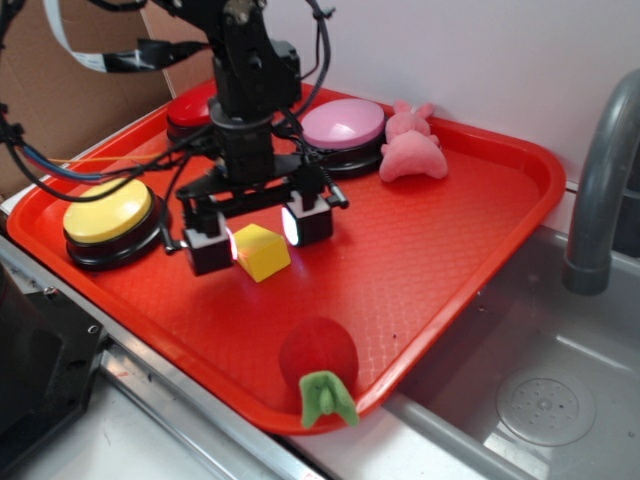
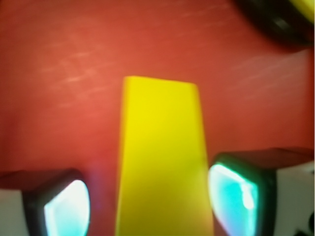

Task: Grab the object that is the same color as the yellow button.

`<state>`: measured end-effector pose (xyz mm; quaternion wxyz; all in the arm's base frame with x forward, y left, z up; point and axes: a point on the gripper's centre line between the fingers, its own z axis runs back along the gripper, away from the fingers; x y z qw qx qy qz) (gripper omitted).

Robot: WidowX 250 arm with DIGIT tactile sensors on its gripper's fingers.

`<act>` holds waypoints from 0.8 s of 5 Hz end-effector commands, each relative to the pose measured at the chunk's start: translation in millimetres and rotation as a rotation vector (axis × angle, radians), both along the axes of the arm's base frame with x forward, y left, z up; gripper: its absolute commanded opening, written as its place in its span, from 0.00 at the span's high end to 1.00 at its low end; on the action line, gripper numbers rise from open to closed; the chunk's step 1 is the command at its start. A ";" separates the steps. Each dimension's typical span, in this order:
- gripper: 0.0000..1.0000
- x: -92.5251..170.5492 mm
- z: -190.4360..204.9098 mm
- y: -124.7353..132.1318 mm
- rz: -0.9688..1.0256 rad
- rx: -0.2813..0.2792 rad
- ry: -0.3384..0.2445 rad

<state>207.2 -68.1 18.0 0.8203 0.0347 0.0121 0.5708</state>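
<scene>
The object, a small yellow block (image 1: 262, 252), lies on the red tray (image 1: 450, 260) near its middle. My gripper (image 1: 258, 238) hangs low over it, open, with one finger on each side of the block. In the wrist view the block (image 2: 162, 162) fills the space between the two glowing pads; a strip of tray shows between it and the left pad (image 2: 66, 209), while the right pad (image 2: 236, 191) sits right at its edge. The gripper (image 2: 152, 201) holds nothing. The yellow button (image 1: 107, 212) stands at the tray's left edge, and its rim (image 2: 295, 12) shows at the wrist view's top right.
A red button (image 1: 190, 105) and a pink button (image 1: 343, 125) stand at the back of the tray behind the arm. A pink plush toy (image 1: 410, 150) lies at the back right. A red ball-like toy with green leaves (image 1: 318, 355) sits near the front rim. A sink (image 1: 540, 400) and faucet (image 1: 600, 180) are to the right.
</scene>
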 end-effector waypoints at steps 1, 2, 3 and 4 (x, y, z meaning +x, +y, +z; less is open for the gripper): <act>1.00 -7.0 10.0 -0.8 0.019 -0.037 -0.116; 1.00 -7.1 12.9 3.8 0.021 -0.006 -0.112; 1.00 4.4 32.1 14.5 -0.189 0.007 -0.055; 1.00 17.1 72.6 32.3 -0.387 0.051 -0.007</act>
